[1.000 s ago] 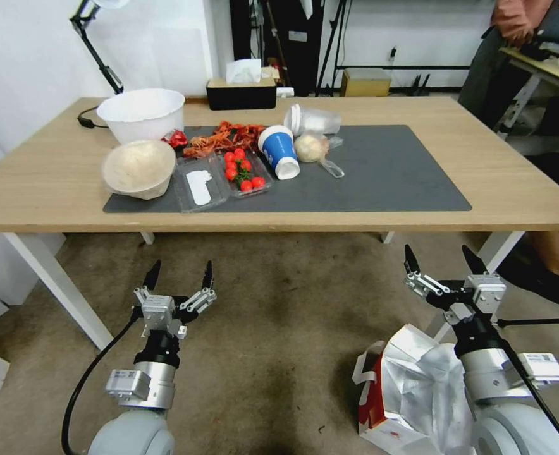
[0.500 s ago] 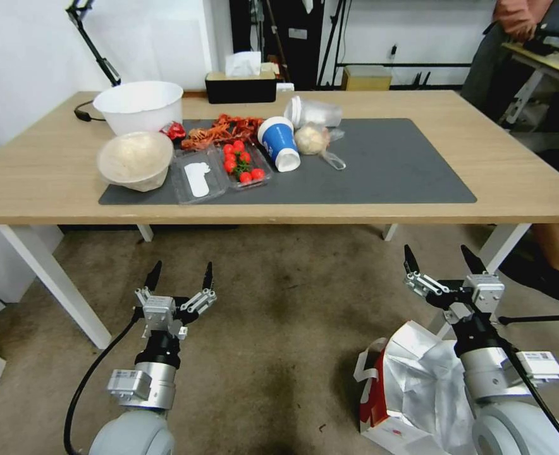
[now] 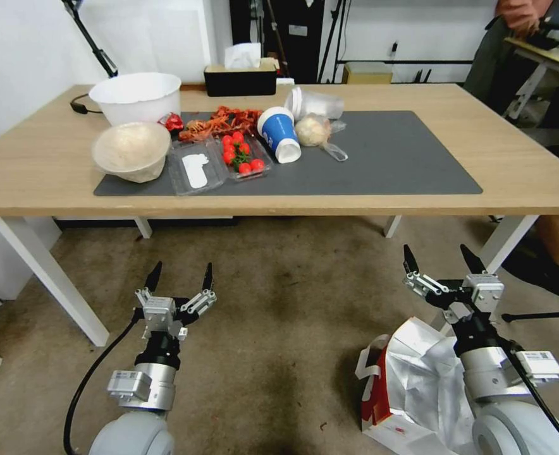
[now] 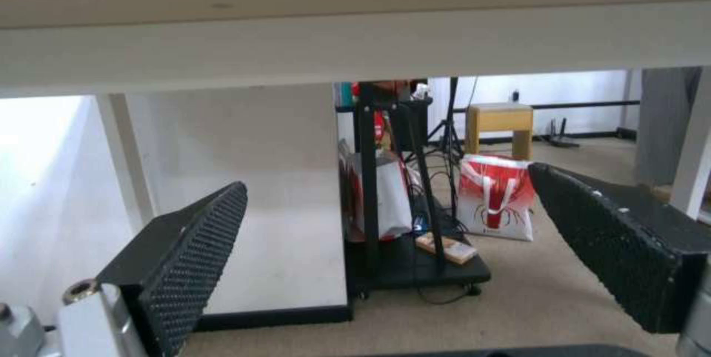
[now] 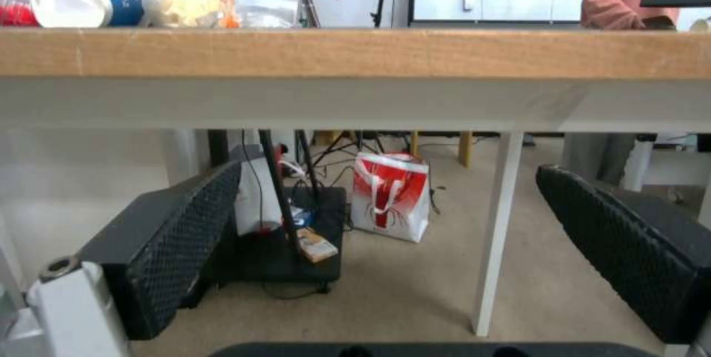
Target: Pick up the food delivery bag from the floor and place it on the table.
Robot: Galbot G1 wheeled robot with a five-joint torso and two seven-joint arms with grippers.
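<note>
Down on the carpeted floor point(image 3: 273, 316) at my right side stands the food delivery bag point(image 3: 412, 385), its foil-lined mouth open upward, a red side panel and a white handle facing my middle. My right arm crosses in front of it, and my right end effector point(image 3: 442, 260) hovers beyond the bag's far edge, above the carpet and below the edge of the surface point(image 3: 513, 170), with its two dark fingers spread wide and holding nothing. My left end effector point(image 3: 179, 276) hangs over bare carpet well to the left of the bag, fingers likewise spread and empty.

On the light-wood surface lies a dark grey mat point(image 3: 393, 158). Its left half carries a white bowl point(image 3: 136, 96), a covered bowl point(image 3: 131, 150), a clear tray of cherry tomatoes point(image 3: 241, 158), a tipped blue paper cup point(image 3: 279, 134) and a clear lidded cup point(image 3: 314, 103). A black tissue box point(image 3: 240, 77) sits at the far edge.

From my wrists I look under the surface at a small red-and-white printed bag point(image 5: 391, 195) standing on the carpet farther off.
</note>
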